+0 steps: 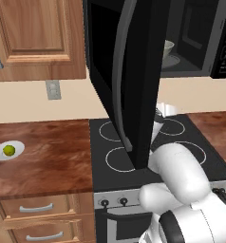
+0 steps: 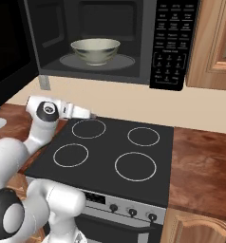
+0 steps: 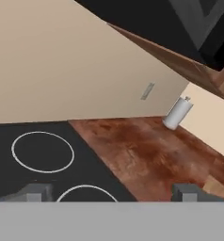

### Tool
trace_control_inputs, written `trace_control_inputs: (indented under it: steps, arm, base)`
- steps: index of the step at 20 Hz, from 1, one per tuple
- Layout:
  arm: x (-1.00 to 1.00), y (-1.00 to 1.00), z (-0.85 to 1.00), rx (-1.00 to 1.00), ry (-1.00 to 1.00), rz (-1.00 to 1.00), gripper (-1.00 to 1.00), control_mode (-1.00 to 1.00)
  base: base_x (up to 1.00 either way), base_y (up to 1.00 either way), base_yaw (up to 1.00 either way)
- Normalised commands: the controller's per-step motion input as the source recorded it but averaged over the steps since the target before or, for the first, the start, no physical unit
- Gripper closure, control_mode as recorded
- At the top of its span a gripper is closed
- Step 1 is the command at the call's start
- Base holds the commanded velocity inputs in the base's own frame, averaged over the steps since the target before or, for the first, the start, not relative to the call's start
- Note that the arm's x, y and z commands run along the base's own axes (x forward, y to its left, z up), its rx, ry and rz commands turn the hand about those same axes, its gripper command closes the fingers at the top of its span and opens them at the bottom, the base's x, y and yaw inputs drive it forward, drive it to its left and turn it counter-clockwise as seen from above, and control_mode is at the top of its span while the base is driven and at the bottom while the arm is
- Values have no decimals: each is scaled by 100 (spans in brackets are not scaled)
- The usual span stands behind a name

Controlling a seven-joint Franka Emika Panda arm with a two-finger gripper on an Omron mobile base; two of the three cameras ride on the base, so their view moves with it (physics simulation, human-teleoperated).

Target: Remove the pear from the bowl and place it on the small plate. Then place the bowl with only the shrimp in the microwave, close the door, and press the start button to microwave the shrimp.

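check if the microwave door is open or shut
Open: the door swings out over the stove, and the bowl sits exposed inside the microwave.

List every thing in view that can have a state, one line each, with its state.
door: swung wide open.
microwave: open, not yet started.
bowl: upright inside the microwave, on the turntable.
pear: out of the bowl, resting on the small plate.
claw: open, holding nothing, above the stovetop.
stovetop: bare, nothing on the burners.
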Motion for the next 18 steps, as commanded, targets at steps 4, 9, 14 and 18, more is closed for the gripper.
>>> trace_control_inputs:
  steps: [4,9,14,18]
  arm:
    - [-2,-2,-44,-23,-15,-18,-100,-100]
    - [-30,-15,-16,-18,-19,-15,-100,-100]
    - [-65,33,0,-14,-13,-5,-100,-100]
    - [-54,53,4,-13,-1,-3,-100,-100]
  base:
    - [0,0,0]
    - [0,0,0]
    - [0,0,0]
    - [0,0,0]
